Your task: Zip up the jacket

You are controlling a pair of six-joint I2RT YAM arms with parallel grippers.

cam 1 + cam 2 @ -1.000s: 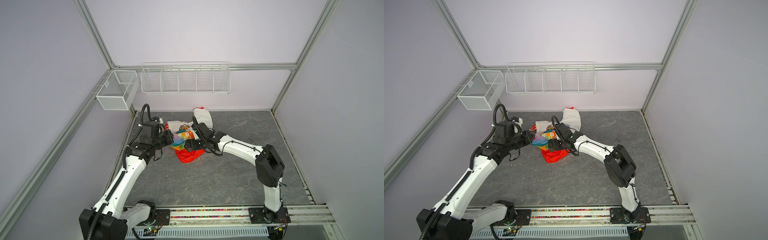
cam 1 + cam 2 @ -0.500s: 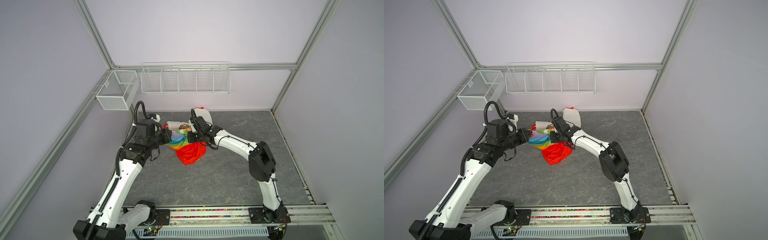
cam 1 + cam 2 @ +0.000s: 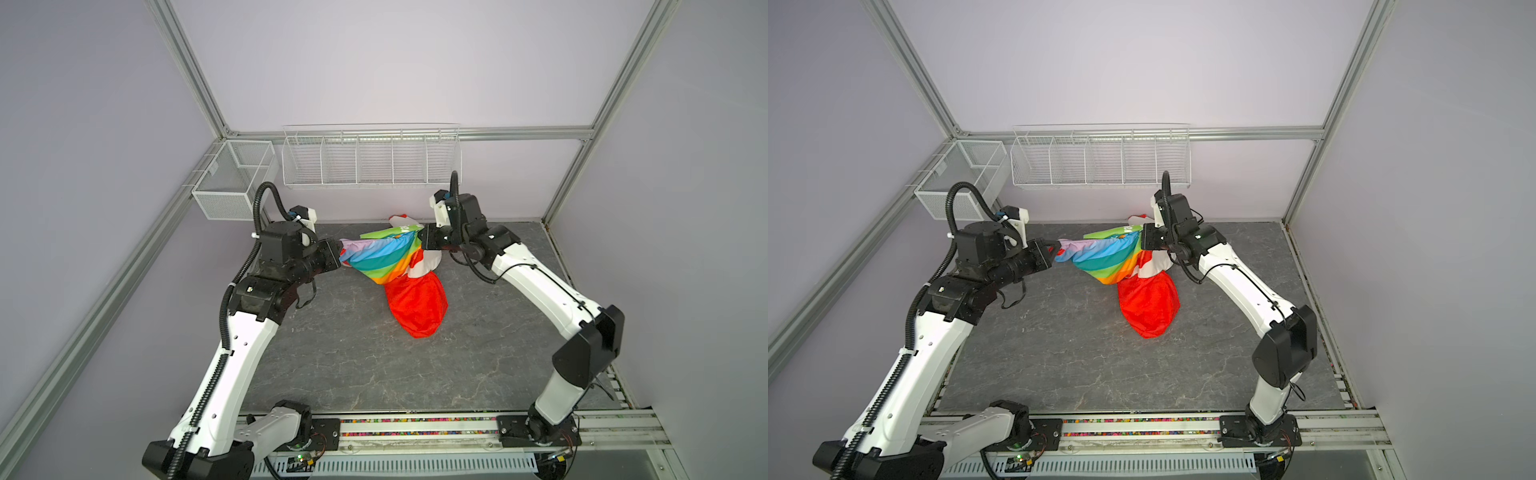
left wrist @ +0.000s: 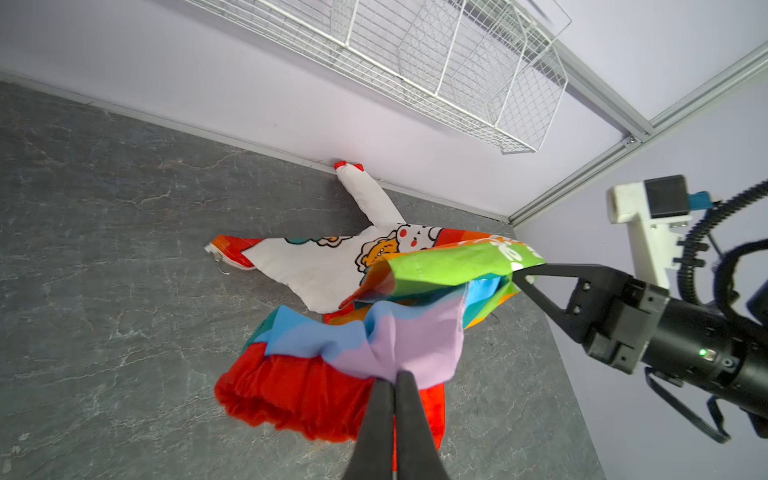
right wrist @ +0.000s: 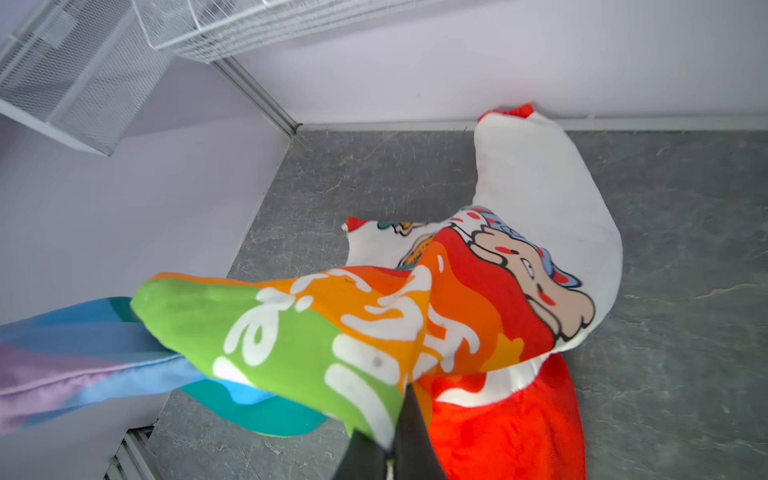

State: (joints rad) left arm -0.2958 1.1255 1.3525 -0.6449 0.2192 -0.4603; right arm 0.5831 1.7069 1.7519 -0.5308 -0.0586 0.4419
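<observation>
The jacket (image 3: pixel 386 259) is bunched toward twelve o'clock on the desk (image 3: pixel 353 353), rainbow half lifted. At its nine o'clock the left gripper (image 4: pixel 396 376) is clamped on the lilac end; at two o'clock the right gripper (image 5: pixel 405 401) pinches the green lettered edge. Best to draw apart evenly, then lay that half flat beside the white.

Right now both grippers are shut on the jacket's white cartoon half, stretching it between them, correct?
No: the left gripper and right gripper are shut on the jacket's rainbow-striped half, stretching it between them. The left wrist view shows the white cartoon half lying on the table.
</observation>
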